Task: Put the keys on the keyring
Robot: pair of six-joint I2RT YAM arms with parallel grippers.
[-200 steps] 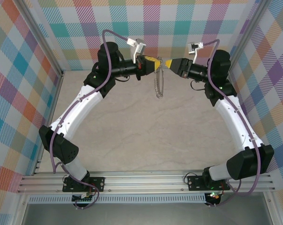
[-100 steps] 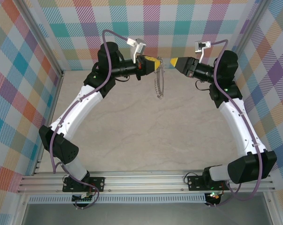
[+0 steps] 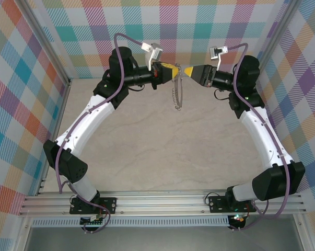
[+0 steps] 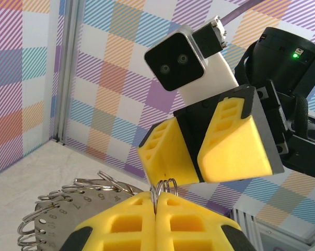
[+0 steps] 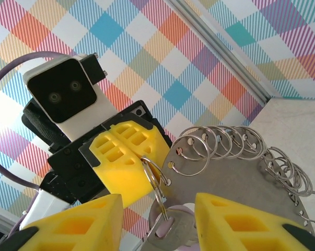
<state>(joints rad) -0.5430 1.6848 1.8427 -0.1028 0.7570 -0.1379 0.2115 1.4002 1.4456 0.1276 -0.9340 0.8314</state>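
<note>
Grey keyring (image 5: 241, 180) rim pinched in left hand (image 4: 156, 206), right hand (image 3: 187, 70) parted

Engraved along the rim of the grey metal disc (image 4: 76, 222), in the left wrist view: a curved row of numbers, one beside each of the split rings (image 4: 32, 230) threaded through its edge. Clearest among them a 7, with what look like an 8 and a 9 next to it, all tilted with the curve. Remaining digits too small and slanted to read. Nothing else legible anywhere.
</note>
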